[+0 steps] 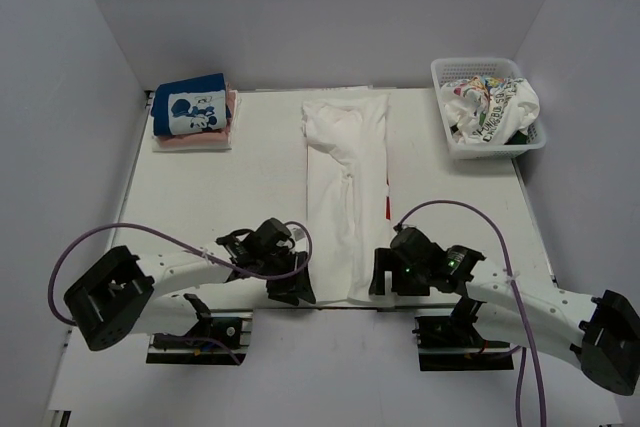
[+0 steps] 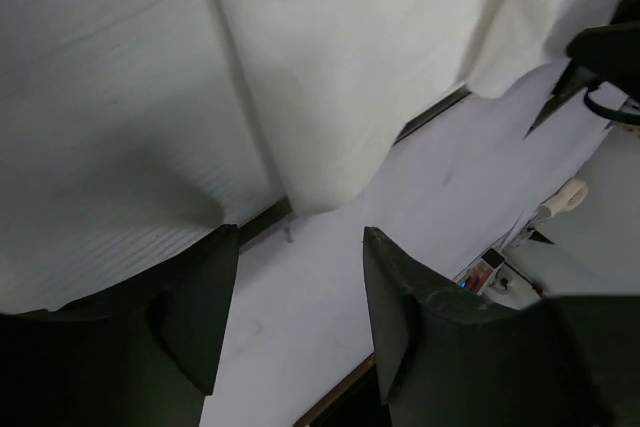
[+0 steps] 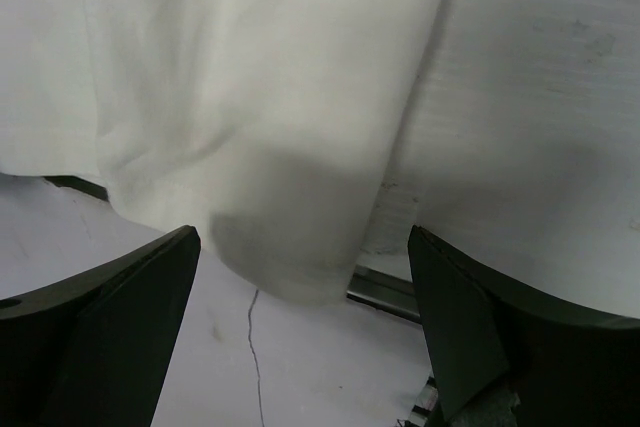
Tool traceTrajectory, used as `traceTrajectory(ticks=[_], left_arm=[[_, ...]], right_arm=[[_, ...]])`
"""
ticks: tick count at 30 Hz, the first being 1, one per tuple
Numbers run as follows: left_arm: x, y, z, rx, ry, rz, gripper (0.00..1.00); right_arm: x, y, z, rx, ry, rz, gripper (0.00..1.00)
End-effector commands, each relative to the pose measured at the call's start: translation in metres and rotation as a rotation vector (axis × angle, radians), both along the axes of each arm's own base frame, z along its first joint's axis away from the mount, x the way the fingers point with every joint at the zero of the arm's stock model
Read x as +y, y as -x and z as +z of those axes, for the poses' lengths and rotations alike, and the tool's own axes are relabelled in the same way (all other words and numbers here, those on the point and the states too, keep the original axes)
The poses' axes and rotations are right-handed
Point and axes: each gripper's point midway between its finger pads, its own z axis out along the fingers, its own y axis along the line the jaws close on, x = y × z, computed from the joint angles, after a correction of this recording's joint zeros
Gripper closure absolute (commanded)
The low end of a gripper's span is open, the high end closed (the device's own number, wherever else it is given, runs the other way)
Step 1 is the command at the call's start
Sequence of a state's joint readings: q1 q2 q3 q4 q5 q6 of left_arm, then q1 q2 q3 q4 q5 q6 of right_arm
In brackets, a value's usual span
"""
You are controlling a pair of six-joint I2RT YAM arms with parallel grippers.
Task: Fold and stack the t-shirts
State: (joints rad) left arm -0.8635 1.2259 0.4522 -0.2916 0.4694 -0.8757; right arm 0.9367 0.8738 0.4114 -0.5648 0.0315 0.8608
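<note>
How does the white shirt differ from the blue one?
The white shirt is plain and lies as one long strip; the blue shirt carries a cartoon panel and is folded small. The white shirt lies alone; the blue shirt tops a pink shirt. Both lie flat.

The long folded white cloth t-shirt (image 1: 345, 187) lies down the middle of the white table (image 1: 250, 197), its near end between the left gripper (image 1: 296, 291) and right gripper (image 1: 379, 280). Far left, a blue mouse-print t-shirt (image 1: 190, 110) sits on a folded pink t-shirt (image 1: 195, 143). Far right, a white cartoon-print t-shirt (image 1: 495, 107) lies in a white plastic mesh basket (image 1: 485, 150).
</note>
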Motion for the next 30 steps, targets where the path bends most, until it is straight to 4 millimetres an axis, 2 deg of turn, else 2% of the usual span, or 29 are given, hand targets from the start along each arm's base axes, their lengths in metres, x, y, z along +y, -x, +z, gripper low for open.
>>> traceTrajectory(ticks=[1,3,6,9,11,12,14,15,18,21,22,26,28,29,30], left_arm=[[-0.001,0.007,-0.009,0.021,-0.028,-0.015,0.37],[-0.003,0.006,-0.013,0.010,-0.039,-0.028,0.44],[-0.010,0.004,-0.017,-0.001,-0.032,-0.048,0.47],[-0.009,0.009,-0.025,0.018,-0.051,-0.069,0.55],[-0.013,0.009,-0.024,0.018,-0.051,-0.078,0.56],[-0.014,0.008,-0.024,0.012,-0.042,-0.078,0.60],[-0.013,0.008,-0.026,0.019,-0.052,-0.078,0.66],[-0.015,0.007,-0.026,0.013,-0.045,-0.078,0.76],[-0.018,0.006,-0.024,0.001,-0.049,-0.090,0.97],[-0.019,-0.002,-0.024,-0.043,-0.051,-0.078,1.00],[-0.020,-0.005,-0.022,-0.061,-0.050,-0.070,1.00],[-0.038,-0.028,0.006,-0.202,0.050,-0.049,1.00],[-0.045,-0.038,0.023,-0.271,0.086,-0.054,1.00],[-0.050,-0.045,0.033,-0.300,0.095,-0.052,1.00],[-0.050,-0.052,0.038,-0.342,0.085,-0.046,1.00]], right_arm=[[0.008,0.005,-0.004,0.035,-0.040,0.019,0.10],[0.005,0.007,-0.008,0.053,-0.030,0.008,0.10],[0.002,0.011,-0.011,0.079,-0.004,0.004,0.10],[0.001,0.014,-0.014,0.102,-0.010,-0.010,0.15],[-0.001,0.019,-0.016,0.125,-0.012,-0.015,0.22],[-0.002,0.022,-0.017,0.134,-0.013,-0.020,0.25],[-0.003,0.024,-0.020,0.143,-0.018,-0.027,0.37],[-0.003,0.024,-0.020,0.146,-0.019,-0.035,0.41],[-0.002,0.024,-0.015,0.144,-0.025,-0.027,0.64],[0.006,0.018,-0.009,0.114,-0.052,0.002,0.84],[0.008,0.016,-0.006,0.101,-0.056,0.024,0.99],[0.012,-0.005,0.003,0.018,-0.020,0.017,1.00],[0.010,-0.028,0.016,-0.071,0.031,-0.023,1.00],[0.010,-0.032,0.019,-0.090,0.042,-0.023,1.00],[0.015,-0.042,0.030,-0.125,0.029,-0.034,1.00]])
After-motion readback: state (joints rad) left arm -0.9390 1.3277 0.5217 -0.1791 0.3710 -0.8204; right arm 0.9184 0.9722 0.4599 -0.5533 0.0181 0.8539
